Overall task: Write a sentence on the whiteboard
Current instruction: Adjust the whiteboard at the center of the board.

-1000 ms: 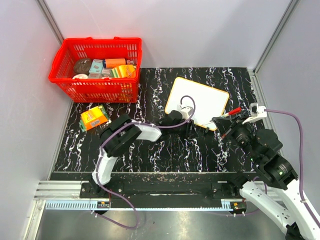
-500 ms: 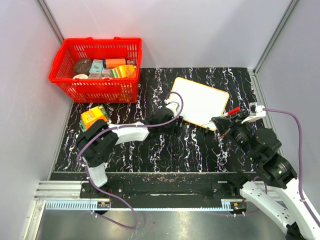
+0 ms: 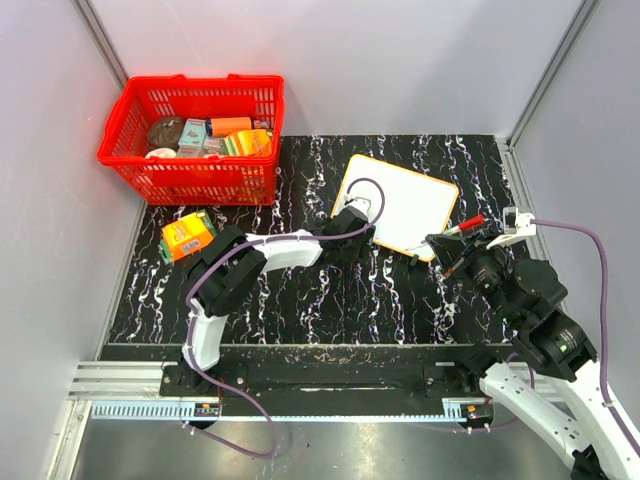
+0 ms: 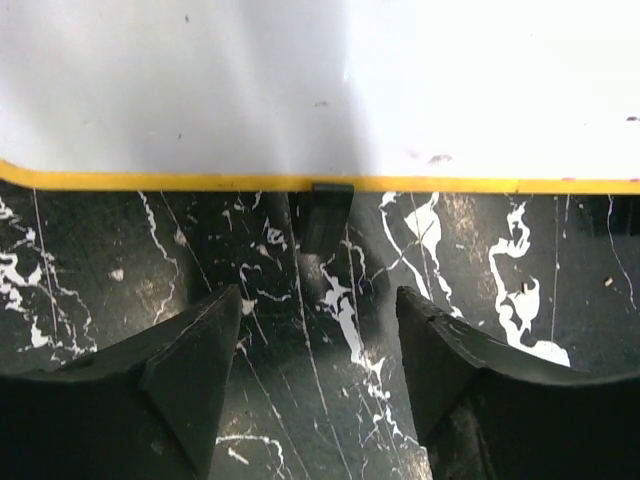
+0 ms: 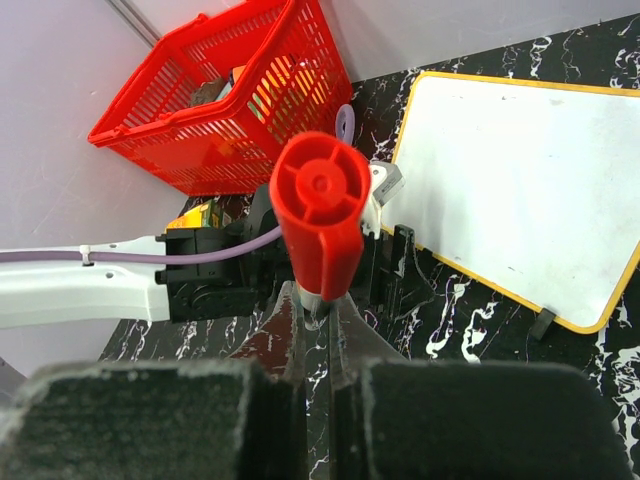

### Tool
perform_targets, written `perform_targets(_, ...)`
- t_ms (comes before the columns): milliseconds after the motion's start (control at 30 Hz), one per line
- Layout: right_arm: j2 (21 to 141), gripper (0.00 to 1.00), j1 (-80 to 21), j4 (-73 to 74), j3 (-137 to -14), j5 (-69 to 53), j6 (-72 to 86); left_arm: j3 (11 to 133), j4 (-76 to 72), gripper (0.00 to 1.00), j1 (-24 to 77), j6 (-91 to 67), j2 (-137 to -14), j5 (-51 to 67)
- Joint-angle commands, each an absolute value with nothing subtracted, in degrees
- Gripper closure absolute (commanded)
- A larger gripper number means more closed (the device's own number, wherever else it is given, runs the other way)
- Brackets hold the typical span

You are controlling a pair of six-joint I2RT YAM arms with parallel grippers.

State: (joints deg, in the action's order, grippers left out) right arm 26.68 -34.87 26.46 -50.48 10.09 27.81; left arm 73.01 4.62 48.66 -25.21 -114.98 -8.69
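left pincer point(image 4: 318, 300) is spread with nothing between its fingers, over the bench point(image 3: 400, 300) just short of the near-left edge of the whiteboard point(image 3: 400, 200). right pincer point(image 5: 320, 312) is pinching the red marker point(image 5: 320, 215), held up just beside the board's near-right edge. The board lies on the bench right of centre, skewed, well right of the red basket point(image 3: 200, 182). The step reads as steadying the board before writing. I'd ease the left pincer forward so its fingers straddle the yellow rim point(image 4: 150, 181) next to the small dark tab point(image 4: 330, 205), square to the edge, then clamp so the board can't pivot. Bring the marker in only after that. Can't tell if it's capped. Board look: white face, thin orange-yellow rim, rounded corners, some glare, a few faint specks. No sentence visible on it yet.
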Motion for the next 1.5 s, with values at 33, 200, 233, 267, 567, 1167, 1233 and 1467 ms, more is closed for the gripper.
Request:
perform_targets(33, 26.5, 1.00, -35.0, 26.1, -52.5, 11.8, 26.8, 77.9, 7.8, 0.34, 48.2, -24.4, -118.2, -10.7)
perform_targets(200, 26.2, 1.00, -35.0, 26.3, -52.4, 11.7, 26.7, 79.4, 8.3, 0.42, 47.9, -24.6, -119.8, -11.4)
perform_targets(233, 26.2, 1.00, -35.0, 26.3, -52.2, 11.7, 26.7, 79.5, 8.2, 0.43, 47.8, -24.5, -120.1, -11.4)
perform_targets(267, 26.2, 1.00, -35.0, 26.4, -52.3, 11.7, 26.7, 79.9, 8.2, 0.43, 47.8, -24.6, -120.2, -11.6)
perform_targets(567, 26.1, 1.00, -35.0, 27.0, -52.4, 11.7, 26.8, 82.7, 8.8, 0.57, 47.9, -24.7, -123.8, -12.2)
perform_targets(1167, 25.5, 1.00, -35.0, 27.6, -52.1, 11.2, 27.8, 73.8, 7.4, 0.91, 49.4, -26.9, -119.3, -14.4)
perform_targets(1233, 25.3, 1.00, -35.0, 27.7, -52.0, 11.2, 27.9, 72.2, 7.6, 0.92, 49.8, -27.6, -118.2, -15.4)
perform_targets(1467, 24.7, 1.00, -35.0, 27.6, -51.3, 10.8, 28.7, 68.8, 11.2, 0.92, 53.9, -30.6, -115.2, -20.5)
